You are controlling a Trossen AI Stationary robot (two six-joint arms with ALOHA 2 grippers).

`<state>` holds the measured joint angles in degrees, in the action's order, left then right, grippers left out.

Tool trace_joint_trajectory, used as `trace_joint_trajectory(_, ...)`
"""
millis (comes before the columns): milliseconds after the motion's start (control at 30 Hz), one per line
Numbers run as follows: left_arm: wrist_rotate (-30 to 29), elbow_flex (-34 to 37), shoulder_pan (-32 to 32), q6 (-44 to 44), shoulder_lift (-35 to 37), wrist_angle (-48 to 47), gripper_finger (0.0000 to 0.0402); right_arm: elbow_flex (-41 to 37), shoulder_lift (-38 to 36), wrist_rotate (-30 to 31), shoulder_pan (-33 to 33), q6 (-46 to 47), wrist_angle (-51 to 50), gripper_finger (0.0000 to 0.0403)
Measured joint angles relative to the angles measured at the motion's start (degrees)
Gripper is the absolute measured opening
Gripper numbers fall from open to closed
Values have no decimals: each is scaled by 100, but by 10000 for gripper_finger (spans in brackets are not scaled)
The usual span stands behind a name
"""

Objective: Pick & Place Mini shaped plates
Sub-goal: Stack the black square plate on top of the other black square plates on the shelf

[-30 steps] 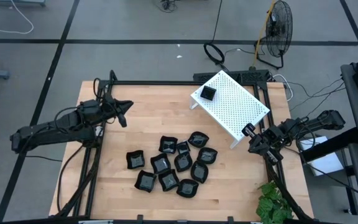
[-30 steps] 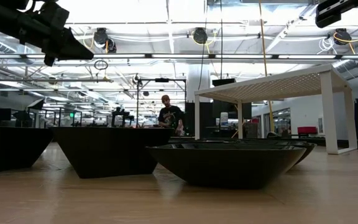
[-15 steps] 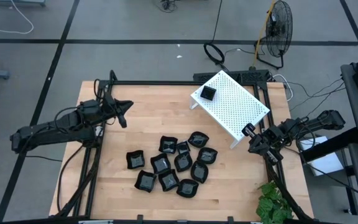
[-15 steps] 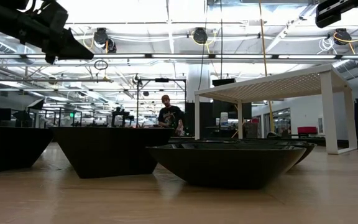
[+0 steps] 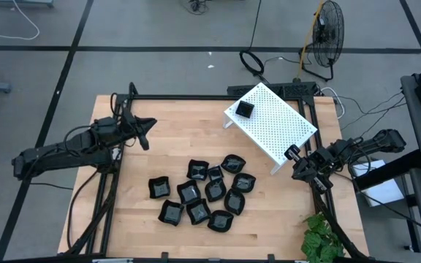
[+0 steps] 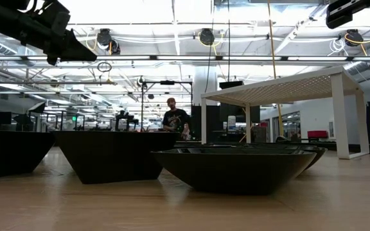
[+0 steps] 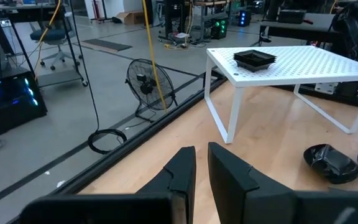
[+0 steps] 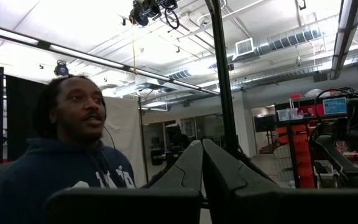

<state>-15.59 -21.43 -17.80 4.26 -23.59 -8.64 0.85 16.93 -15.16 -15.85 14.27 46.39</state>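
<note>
Glossy black mini shaped plates [image 5: 199, 196] lie unmoved near the white perforated rack [image 5: 272, 121], a small stack on it; left gripper [image 5: 145, 131] nearly closed, right gripper [image 5: 294, 164] pressed together, both still idle.

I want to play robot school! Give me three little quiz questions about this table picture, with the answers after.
1. True or false: a stack of small glossy black dishes already sits on top of the white perforated metal rack.
2. Where is the cluster of small glossy black plates? A) on the wooden table B) on the rack C) on the floor
3. Fill in: the left claw holds ______.

Key: 1 true. 2 A. 3 nothing; it hangs over bare wood, nearly closed. The right claw, by the rack's corner, is shut and empty too.
</note>
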Motion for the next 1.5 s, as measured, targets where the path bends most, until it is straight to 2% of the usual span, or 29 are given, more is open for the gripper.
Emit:
trace_joint_trajectory(267, 10, 0, -166, 386, -64, 39, 58, -1, 0, -2, -1, -1, 0, 0)
trace_joint_trajectory(433, 15, 0, -190, 858, -327, 37, 121, 1, 0, 0, 0, -1, 1, 0)
trace_joint_trajectory(567, 30, 0, -190, 507, -583, 101, 169, 1, -2, 0, -1, -1, 2, 0)
trace_joint_trajectory(733, 200, 0, -190, 40, -826, 634, 198, -1, 0, 0, -1, 1, 0, 0)
trace_joint_trajectory(1000, 559, -11, -188, -252, -866, 855, 193, 1, 0, 0, 1, -1, 2, 0)
trace_joint_trajectory(1133, 658, -327, -149, -92, -867, 371, 183, 1, 0, 0, 0, 0, 2, 0)
trace_joint_trajectory(1333, 665, -1107, 60, 49, -866, -907, 172, 1, -1, -1, 1, 0, 0, 0)
trace_joint_trajectory(1500, 658, -1279, 118, -229, -866, -1318, 164, -1, -2, 0, 1, -1, 2, 0)
